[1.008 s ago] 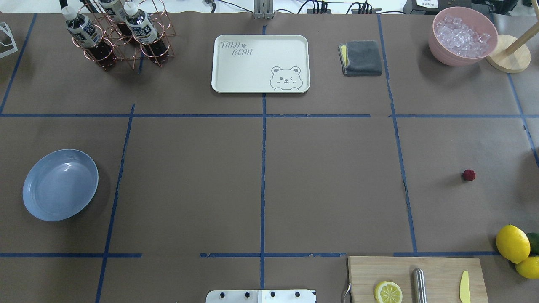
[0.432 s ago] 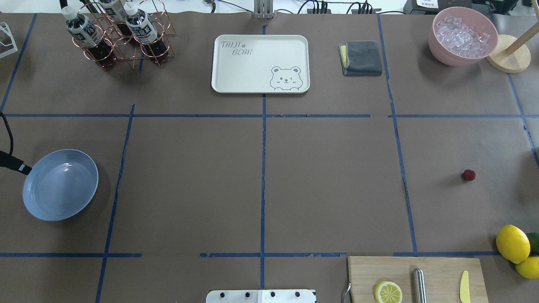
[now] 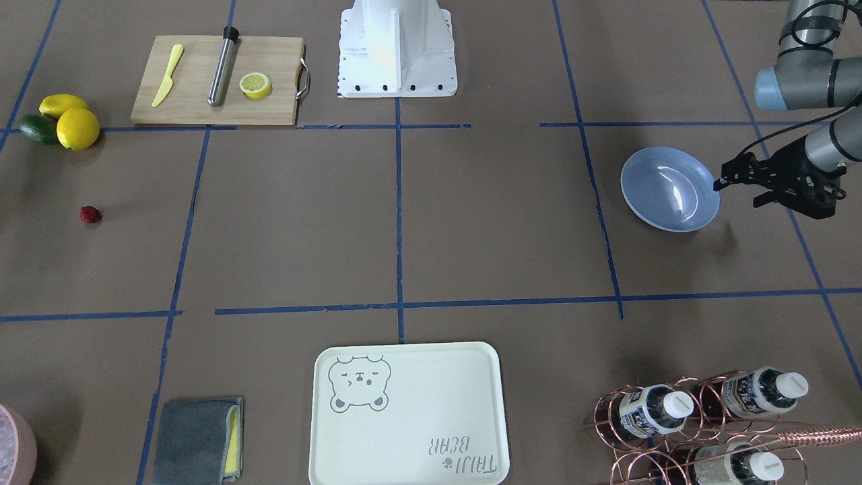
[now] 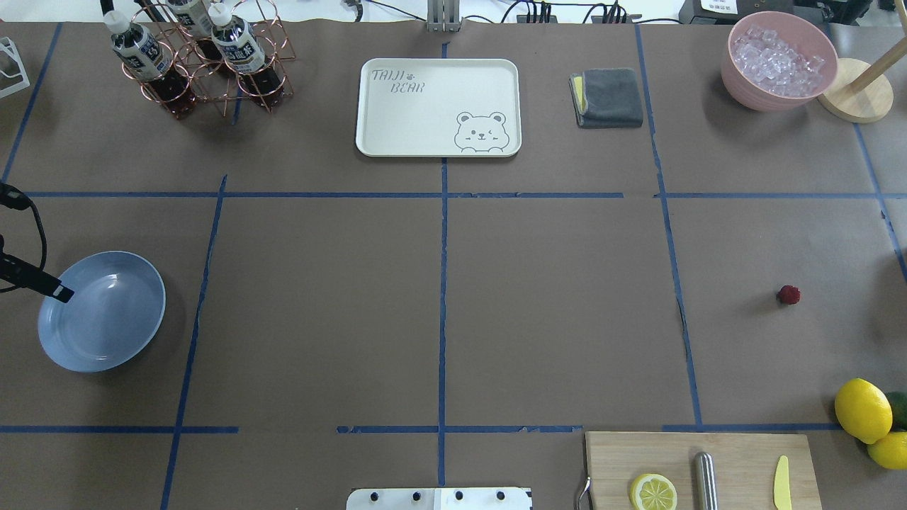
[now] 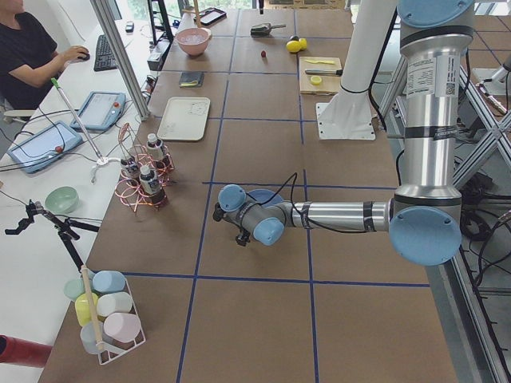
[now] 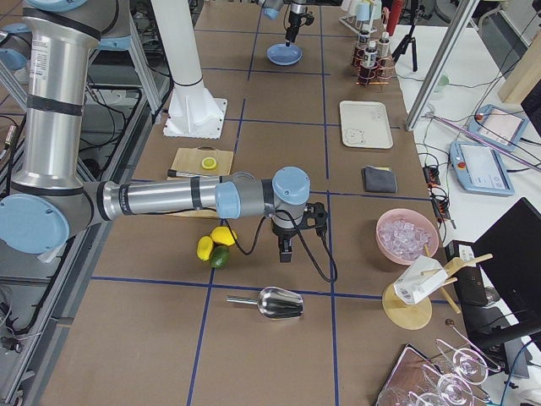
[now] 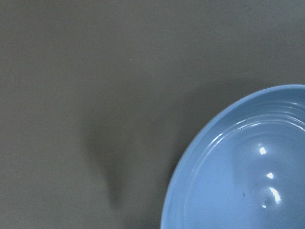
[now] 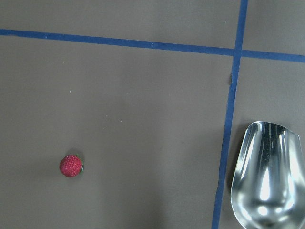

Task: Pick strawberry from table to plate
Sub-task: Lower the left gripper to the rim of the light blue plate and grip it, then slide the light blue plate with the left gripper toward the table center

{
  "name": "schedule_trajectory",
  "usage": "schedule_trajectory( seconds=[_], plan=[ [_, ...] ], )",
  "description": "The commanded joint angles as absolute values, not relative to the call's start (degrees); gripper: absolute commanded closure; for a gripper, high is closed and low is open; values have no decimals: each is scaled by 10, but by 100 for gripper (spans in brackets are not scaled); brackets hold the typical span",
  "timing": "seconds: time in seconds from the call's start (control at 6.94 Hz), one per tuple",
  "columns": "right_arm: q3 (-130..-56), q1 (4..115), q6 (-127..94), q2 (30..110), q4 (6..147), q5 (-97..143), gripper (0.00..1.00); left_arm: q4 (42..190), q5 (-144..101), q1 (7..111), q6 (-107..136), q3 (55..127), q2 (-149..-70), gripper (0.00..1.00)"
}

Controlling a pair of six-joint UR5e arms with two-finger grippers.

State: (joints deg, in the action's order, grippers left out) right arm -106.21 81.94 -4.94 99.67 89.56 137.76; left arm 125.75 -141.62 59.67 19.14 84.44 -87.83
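The left tool (image 3: 724, 180) hangs at the outer rim of the light blue plate (image 3: 670, 190). Its fingers are spread wide. The right tool (image 6: 286, 252) points down above the worktop (image 4: 553, 304) near 2 lemons (image 4: 862, 409), and its fingers are spread wide too.

The plate's glossy inside shows only light reflections. A pink bowl (image 4: 744, 95) at the far right corner holds ice cubes (image 4: 779, 60). A copper wire rack (image 3: 821, 435) at the far left holds 3 bottles (image 3: 650, 411).

The plate lies near the worktop's left edge. The strawberry (image 4: 788, 295) lies on the worktop toward the right edge, well apart from the plate. Grid cells of brown paper and blue tape lines run between them.

The strawberry is small, dark red and bumpy, with a trace of green at 1 side. A steel scoop (image 8: 267, 181) lies near it.
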Motion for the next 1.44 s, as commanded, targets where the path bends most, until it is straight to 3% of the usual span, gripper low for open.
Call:
schedule_trajectory(
  seconds=[0.0,0.14,0.29,0.86,1.01,1.3],
  plan=[
    [-1062,819,-50,996,895,1377,0,1256,-1416,592,191,831,-890,45],
    [-1062,819,-50,996,895,1377,0,1256,-1416,592,190,832,-890,87],
    [-1062,820,-50,995,895,1377,0,1256,-1413,592,190,831,-890,100],
    [-1064,820,-51,995,893,1405,0,1258,-1409,592,410,932,-914,100],
    [-1065,819,-51,995,894,1406,0,1259,-1410,569,497,956,-940,100],
    [-1065,820,-51,994,894,1426,0,1259,-1366,457,684,960,-1064,100]
  ],
)
